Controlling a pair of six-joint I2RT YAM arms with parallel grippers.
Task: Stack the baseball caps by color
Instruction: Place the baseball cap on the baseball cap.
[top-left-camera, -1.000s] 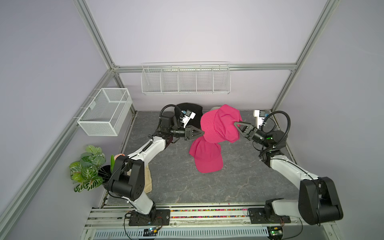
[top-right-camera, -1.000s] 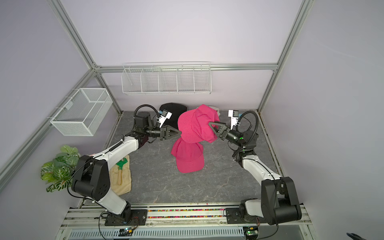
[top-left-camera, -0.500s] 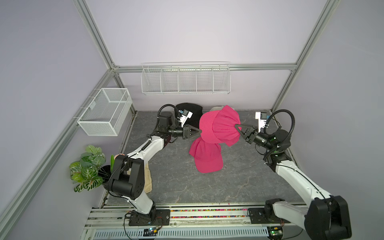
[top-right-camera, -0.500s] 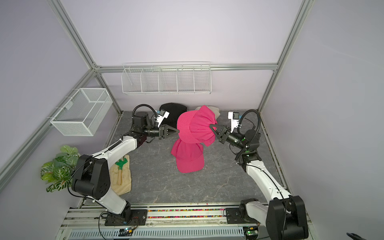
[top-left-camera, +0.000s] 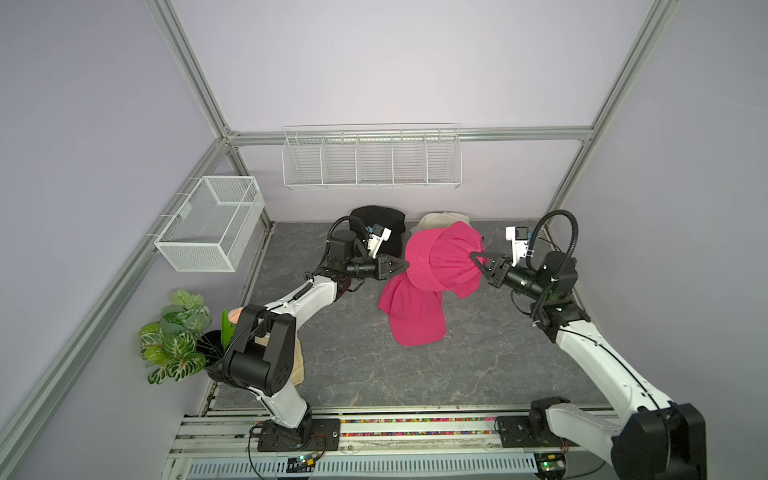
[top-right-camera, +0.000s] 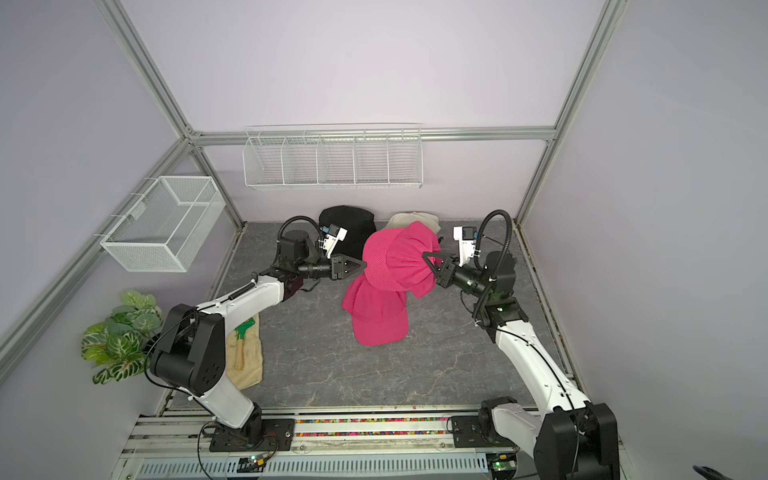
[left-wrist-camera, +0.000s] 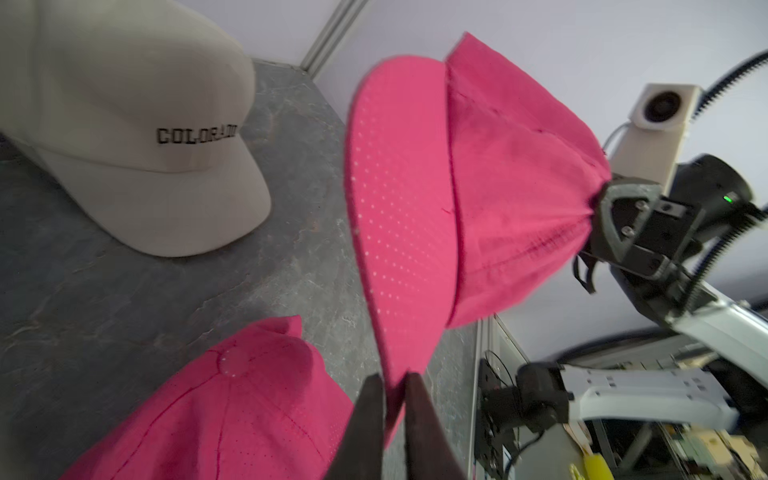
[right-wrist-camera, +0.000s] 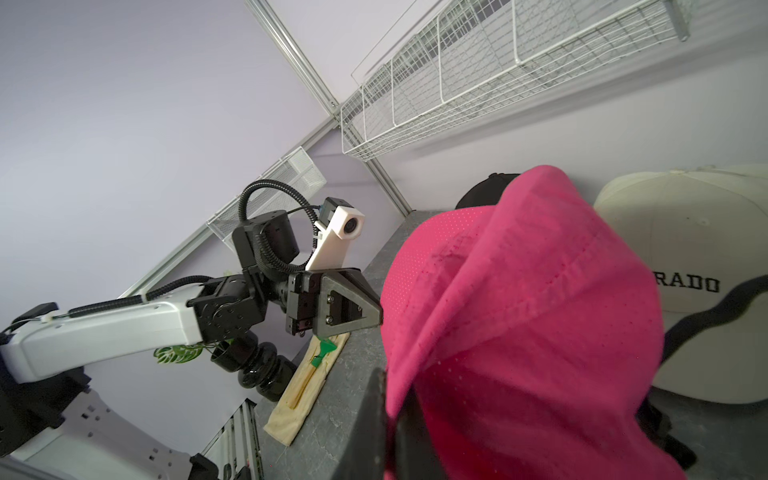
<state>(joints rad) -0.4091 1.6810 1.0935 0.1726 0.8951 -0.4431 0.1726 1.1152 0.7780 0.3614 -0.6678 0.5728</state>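
**One pink cap held up between both arms, above its twin**

The held pink cap (top-left-camera: 442, 262) hangs over the middle of the tabletop (top-left-camera: 353, 361). The right gripper (top-left-camera: 476, 257) is clamped on bunched crown fabric, and the left gripper (left-wrist-camera: 395, 399) has its fingers narrowly parted around the brim tip (whether they pinch it, I cannot tell). The cap looks light and floppy, with a soft crown that creases wherever it is squeezed, while the perforated brim keeps its curve — likely the firmest place to take hold. The second pink cap (top-left-camera: 415, 320) lies flat just below it, the likely place to set it down. A black cap (top-left-camera: 376, 216) and a cream cap (top-left-camera: 440, 218) sit along the far edge. The surface is grey and stone-patterned, and the enclosure is lilac-walled with wire baskets (top-left-camera: 372, 160) — a cloth bag (top-right-camera: 245, 357) lies by the left edge.
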